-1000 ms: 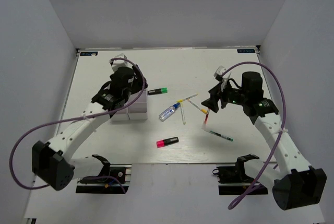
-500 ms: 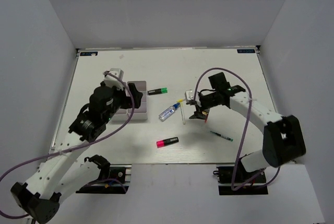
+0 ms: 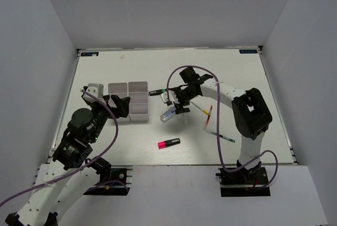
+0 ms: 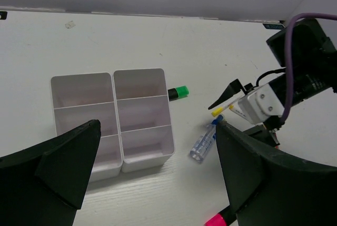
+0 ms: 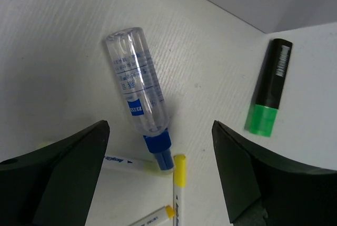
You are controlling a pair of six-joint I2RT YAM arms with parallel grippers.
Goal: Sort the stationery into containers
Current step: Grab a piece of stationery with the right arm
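Note:
The white divided tray (image 3: 129, 101) stands left of centre; its compartments look empty in the left wrist view (image 4: 113, 115). The clear blue-capped tube (image 3: 168, 114) lies just right of it. My right gripper (image 3: 178, 104) hovers open over the tube (image 5: 137, 94), with yellow-tipped white pens (image 5: 179, 184) on the table below. A green-capped highlighter (image 3: 158, 92) lies beyond the tube. A pink-capped highlighter (image 3: 168, 143) lies near the front. More thin pens (image 3: 209, 115) lie to the right. My left gripper (image 3: 122, 105) is open and empty at the tray's near-left side.
A green-tipped pen (image 3: 224, 136) lies at the right front. The right arm (image 3: 221, 91) arcs across the table's right half. White walls enclose the table on three sides. The tube (image 4: 204, 143) and green highlighter (image 4: 179, 92) also show in the left wrist view.
My left arm has drawn back toward the near left, uncovering the tray. My right arm has swung left from the pens to above the clear tube.

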